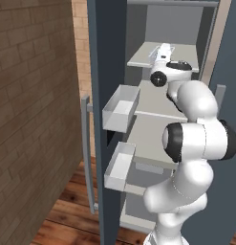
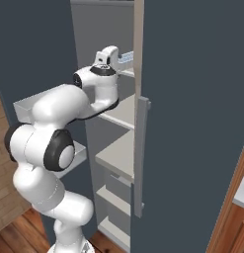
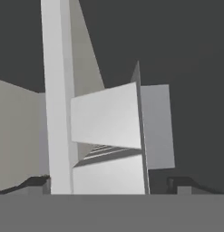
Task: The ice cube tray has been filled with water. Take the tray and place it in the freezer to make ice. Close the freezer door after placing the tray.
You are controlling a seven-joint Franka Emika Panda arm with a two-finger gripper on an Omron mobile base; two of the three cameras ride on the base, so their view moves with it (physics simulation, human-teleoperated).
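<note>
The door [image 1: 101, 119] stands open at left with two bins [image 1: 120, 109], the arm reaches into the freezer [image 1: 212, 72], and the tray [image 2: 126, 58] lies on an upper shelf [image 1: 143, 56] at the gripper [image 1: 163, 51], whose grip I cannot tell.

A brown brick wall [image 1: 28, 110] rises directly above the reddish-brown wooden plank floor [image 1: 67, 210]. A brown wooden cabinet edge [image 2: 237, 207] stands well apart from that wall.

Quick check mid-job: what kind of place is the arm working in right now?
Most likely a kitchen: the arm reaches into an open freezer with pale shelves, its door carrying bins, beside a brick wall on wood flooring.
</note>
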